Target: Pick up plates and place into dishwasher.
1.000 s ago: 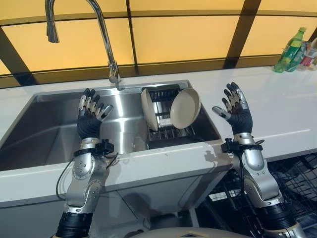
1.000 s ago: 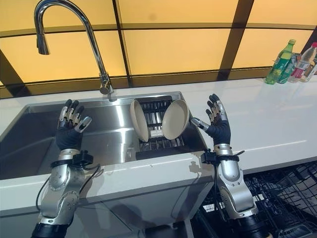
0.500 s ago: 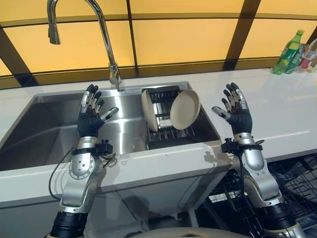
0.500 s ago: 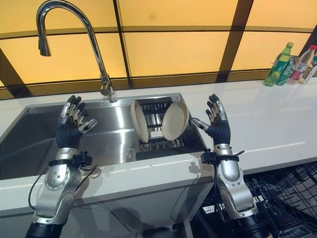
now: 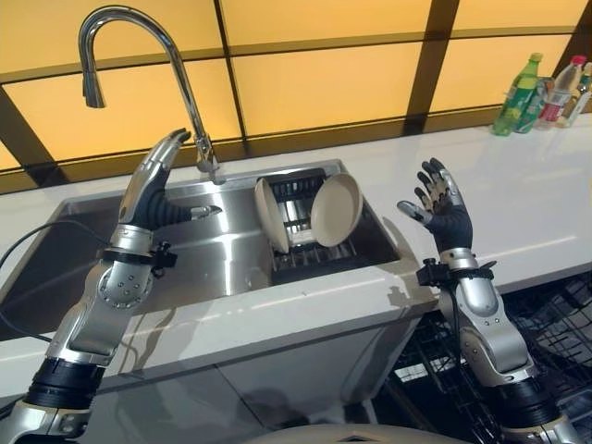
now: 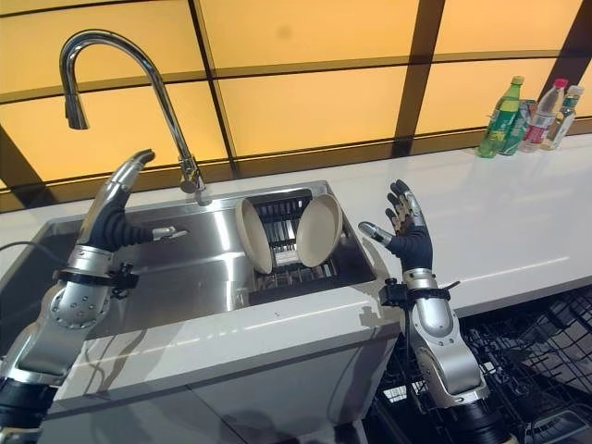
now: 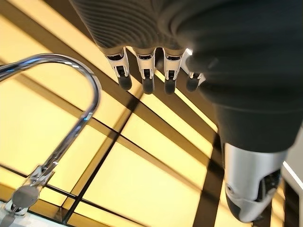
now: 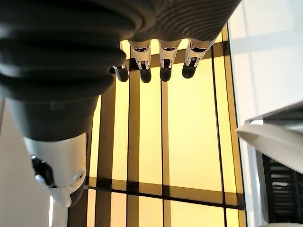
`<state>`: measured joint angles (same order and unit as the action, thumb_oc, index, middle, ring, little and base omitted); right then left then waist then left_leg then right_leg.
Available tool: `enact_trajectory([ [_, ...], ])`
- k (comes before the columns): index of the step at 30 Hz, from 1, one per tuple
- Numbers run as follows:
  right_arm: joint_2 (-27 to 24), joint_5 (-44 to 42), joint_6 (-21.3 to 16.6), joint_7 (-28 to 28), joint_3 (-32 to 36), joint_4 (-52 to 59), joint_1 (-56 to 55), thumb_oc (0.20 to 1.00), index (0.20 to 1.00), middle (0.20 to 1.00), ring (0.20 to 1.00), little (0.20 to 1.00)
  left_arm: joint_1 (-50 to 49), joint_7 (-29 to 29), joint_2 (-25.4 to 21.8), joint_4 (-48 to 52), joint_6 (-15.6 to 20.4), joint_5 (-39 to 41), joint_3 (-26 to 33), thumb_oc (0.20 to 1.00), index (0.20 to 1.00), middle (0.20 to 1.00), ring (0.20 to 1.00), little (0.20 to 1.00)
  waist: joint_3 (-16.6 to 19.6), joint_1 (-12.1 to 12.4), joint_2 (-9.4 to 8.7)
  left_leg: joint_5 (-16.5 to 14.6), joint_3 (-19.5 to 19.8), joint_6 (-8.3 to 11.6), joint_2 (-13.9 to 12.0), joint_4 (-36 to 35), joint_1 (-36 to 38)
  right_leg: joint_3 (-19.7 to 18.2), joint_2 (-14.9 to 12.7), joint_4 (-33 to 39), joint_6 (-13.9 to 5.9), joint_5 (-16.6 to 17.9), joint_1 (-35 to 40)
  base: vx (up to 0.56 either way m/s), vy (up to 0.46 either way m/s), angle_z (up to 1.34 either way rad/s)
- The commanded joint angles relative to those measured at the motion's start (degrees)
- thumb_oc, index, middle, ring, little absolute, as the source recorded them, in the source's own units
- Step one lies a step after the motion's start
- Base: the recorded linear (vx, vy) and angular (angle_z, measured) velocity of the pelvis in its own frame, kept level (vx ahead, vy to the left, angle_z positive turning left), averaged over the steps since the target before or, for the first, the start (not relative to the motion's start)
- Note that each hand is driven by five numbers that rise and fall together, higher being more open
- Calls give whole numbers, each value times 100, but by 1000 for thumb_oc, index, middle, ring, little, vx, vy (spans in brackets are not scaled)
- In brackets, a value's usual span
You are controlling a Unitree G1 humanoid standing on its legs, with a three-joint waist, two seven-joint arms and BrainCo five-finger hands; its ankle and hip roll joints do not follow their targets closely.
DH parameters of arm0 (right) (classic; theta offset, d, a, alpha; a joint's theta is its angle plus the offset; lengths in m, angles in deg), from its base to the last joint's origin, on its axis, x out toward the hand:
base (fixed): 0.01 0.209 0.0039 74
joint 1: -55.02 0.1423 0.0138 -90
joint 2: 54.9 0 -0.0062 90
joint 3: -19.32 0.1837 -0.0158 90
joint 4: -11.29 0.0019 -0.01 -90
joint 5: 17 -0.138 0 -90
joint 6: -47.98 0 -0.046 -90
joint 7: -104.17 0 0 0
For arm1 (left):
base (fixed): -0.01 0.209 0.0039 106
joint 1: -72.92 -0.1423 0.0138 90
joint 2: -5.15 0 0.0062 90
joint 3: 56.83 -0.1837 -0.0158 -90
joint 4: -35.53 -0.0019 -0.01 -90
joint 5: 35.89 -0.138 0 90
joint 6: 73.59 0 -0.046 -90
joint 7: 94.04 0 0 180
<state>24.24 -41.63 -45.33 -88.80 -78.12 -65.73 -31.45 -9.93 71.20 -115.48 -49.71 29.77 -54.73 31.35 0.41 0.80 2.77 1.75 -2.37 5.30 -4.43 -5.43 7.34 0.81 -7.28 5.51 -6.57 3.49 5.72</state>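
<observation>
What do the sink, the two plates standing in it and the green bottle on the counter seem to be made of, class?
Sink: brushed stainless steel, going by its grey sheen and soft reflections.
Plates: probably glazed ceramic, maybe melamine; cream, smooth, with a faint gloss.
Green bottle: likely clear-tinted plastic, since light passes through it; glass cannot be ruled out.

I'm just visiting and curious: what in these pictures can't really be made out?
- Dishwasher rack: cut off by the eye view's corner, partly behind the right robot hand's arm.
- Bottles: too small to tell contents.
- Dish rack: largely hidden by two plates.
- Left robot hand: holds nothing.
</observation>
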Motion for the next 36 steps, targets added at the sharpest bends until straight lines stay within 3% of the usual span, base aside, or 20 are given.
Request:
enact_trajectory([
  [1, -233, -206, -109, 121, 229, 210, 205, 1000, 1000, 1000, 1000, 1000, 786, -283, -401, -444, 226, -591, -230, 1000, 1000, 1000, 1000, 1000, -74, -76, 6, -238, 63, -400, 420, 116, -121, 394, 230, -51, 201, -141, -99, 109, 80, -10],
  [7, -484, -354, -57, 280, 242, 119, 273, 1000, 1000, 1000, 1000, 1000, 1044, -671, -756, -724, 259, -1318, -650, 1000, 1000, 1000, 1000, 1000, -289, -251, 125, -288, -15, -427, 489, 159, -257, 221, 170, -96, 156, -125, -332, 63, 95, -9],
  [14, -867, -455, -117, 471, 265, -134, 569, 1000, 1000, 1000, 1000, 1000, 1517, -1072, -1091, -1196, -73, -2096, -1398, 1000, 1000, 1000, 1000, 1000, -666, -452, 269, -244, -68, -454, 576, 170, -517, -36, 117, -113, 111, -32, -674, -9, 131, -13],
  [24, -1107, -436, -149, 476, 281, -219, 791, 1000, 1000, 1000, 1000, 1000, 1852, -1718, -964, -1695, -575, -2991, -1818, 1000, 1000, 1000, 1000, 1000, -1145, -610, 352, -204, -142, -494, 673, 296, -750, -245, -1, -249, 37, 12, -914, 8, 89, -8],
  [30, -1213, -436, -112, 495, 309, -236, 990, 1000, 1000, 1000, 1000, 1000, 2235, -1355, -1041, -1913, -858, -3682, -2227, 1000, 1000, 1000, 1000, 1000, -1415, -717, 423, -178, -163, -509, 719, 371, -902, -376, -74, -318, -23, 61, -1054, -14, 68, -5],
  [36, -1229, -389, -48, 587, 412, -148, 815, 1000, 1000, 1000, 1000, 1000, 2166, -625, -1126, -1941, -1072, -4155, -2378, 1000, 1000, 1000, 1000, 1000, -1442, -758, 463, -188, -172, -531, 757, 398, -832, -406, -157, -305, -74, 87, -962, 69, 51, -5],
])
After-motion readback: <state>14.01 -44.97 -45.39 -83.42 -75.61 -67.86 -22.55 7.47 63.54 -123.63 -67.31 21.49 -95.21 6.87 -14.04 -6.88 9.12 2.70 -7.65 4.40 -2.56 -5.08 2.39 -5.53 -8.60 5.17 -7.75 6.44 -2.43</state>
